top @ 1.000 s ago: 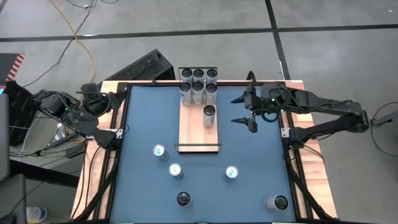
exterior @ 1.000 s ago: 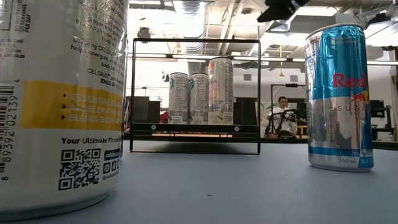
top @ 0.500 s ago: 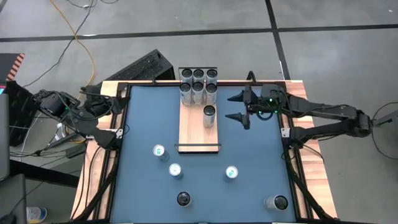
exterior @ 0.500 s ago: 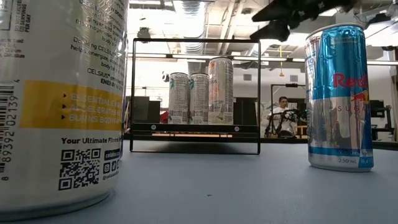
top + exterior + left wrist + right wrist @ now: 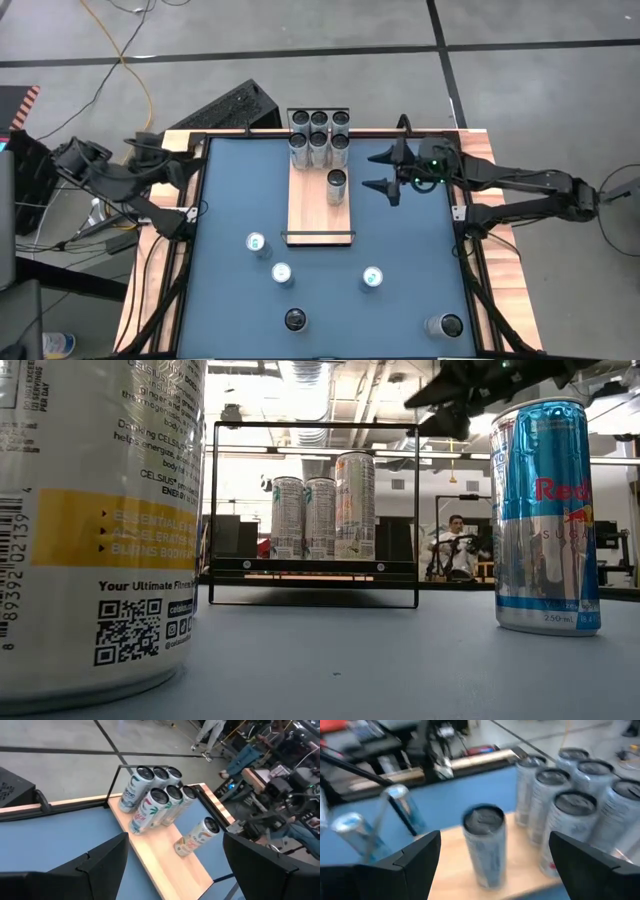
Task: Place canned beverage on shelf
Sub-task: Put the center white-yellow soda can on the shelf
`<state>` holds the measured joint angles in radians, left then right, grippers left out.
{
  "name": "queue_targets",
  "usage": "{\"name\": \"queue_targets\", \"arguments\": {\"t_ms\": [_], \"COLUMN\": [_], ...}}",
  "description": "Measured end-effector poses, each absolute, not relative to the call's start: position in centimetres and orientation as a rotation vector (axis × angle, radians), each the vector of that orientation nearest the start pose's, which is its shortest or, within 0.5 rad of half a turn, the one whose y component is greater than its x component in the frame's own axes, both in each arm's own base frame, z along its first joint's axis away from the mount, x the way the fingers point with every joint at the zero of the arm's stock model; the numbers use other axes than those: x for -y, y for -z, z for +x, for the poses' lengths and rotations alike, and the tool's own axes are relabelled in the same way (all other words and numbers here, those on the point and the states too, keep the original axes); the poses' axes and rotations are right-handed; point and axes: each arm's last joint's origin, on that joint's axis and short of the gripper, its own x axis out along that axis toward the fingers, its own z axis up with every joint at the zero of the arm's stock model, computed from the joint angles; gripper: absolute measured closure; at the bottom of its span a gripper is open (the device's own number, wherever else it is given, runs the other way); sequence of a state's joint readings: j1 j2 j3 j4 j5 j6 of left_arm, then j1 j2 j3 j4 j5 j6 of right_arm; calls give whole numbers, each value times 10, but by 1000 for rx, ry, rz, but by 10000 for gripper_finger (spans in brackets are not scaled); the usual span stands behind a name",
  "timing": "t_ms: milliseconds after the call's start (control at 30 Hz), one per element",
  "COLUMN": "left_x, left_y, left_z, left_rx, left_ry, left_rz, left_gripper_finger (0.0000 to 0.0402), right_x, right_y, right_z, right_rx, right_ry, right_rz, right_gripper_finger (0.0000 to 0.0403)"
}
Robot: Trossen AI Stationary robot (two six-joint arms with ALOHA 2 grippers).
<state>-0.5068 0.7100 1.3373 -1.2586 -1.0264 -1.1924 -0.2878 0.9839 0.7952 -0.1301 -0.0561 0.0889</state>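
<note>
The shelf (image 5: 312, 212) is a light-wood board lying mid-table, with black rails at its short ends. Several cans (image 5: 319, 137) stand packed at its far end, and one single can (image 5: 336, 187) stands alone on the board nearer the middle. My right gripper (image 5: 378, 172) hovers open just to the right of that single can, pointing at it; in its wrist view the can (image 5: 485, 845) stands ahead of the spread fingers, untouched. My left gripper (image 5: 175, 870) waits open at the table's far left corner, facing the shelf.
Loose cans stand on the blue table nearer the front: one can (image 5: 257, 244), a second (image 5: 282, 273), a third (image 5: 372, 278), a dark-topped can (image 5: 295, 320) and another (image 5: 445, 326). The low view shows a big can (image 5: 90, 530) and a blue can (image 5: 545, 515) close up.
My right gripper has come down and edged toward the single can on the shelf, rolling its wrist, and has stayed open. My left wrist has rolled in place. No can has moved.
</note>
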Motion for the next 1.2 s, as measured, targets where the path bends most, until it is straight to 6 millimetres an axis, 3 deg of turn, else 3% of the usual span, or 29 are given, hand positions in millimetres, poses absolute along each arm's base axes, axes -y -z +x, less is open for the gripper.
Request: {"name": "queue_targets", "arguments": {"t_ms": [367, 1200], "left_x": [4, 2], "left_y": [-417, -418], "left_z": [54, 54], "left_rx": [-206, -211], "left_ry": [-596, -628], "left_rz": [-640, -452], "left_gripper_finger": [93, 93], "right_x": [60, 54], "right_y": [-288, -304], "right_z": [225, 229], "right_rx": [-398, -238], "right_ry": [252, 249], "right_rz": [129, 170], "right_gripper_finger": [47, 47]}}
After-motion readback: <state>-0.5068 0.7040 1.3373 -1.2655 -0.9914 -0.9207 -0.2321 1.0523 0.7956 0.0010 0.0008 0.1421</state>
